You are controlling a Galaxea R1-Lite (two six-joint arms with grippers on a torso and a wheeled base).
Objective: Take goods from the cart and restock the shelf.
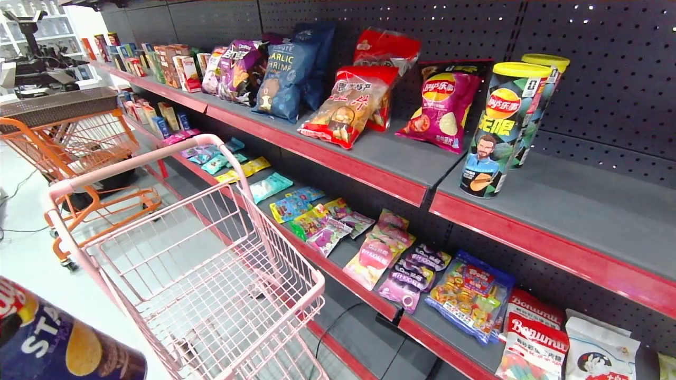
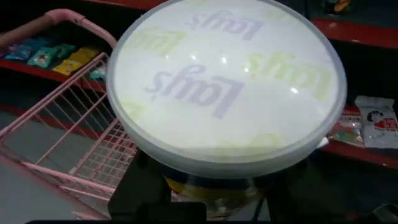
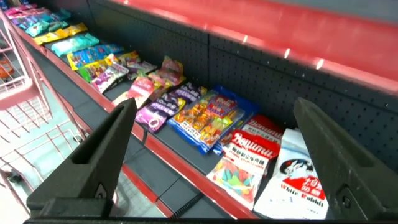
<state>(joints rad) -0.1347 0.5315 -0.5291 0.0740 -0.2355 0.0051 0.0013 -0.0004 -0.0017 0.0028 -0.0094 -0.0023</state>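
A dark blue chip canister [image 1: 53, 343] hangs low at my left, beside the pink cart [image 1: 138, 153]. Its clear plastic lid [image 2: 224, 87] faces the left wrist camera, and my left gripper [image 2: 208, 196] is shut on the can's body just below that lid. The upper grey shelf [image 1: 570, 206] carries two matching yellow-lidded canisters [image 1: 496, 126] standing upright at its right part, with bare board to their right. My right gripper [image 3: 214, 168] hangs open in front of the lower shelf [image 3: 155, 146], with nothing between its fingers [image 3: 93, 168].
Chip bags [image 1: 348, 100] lean along the upper shelf to the left of the canisters. Candy packets [image 1: 470, 295] lie in rows on the lower shelf. An orange cart [image 1: 79, 137] stands behind the pink one.
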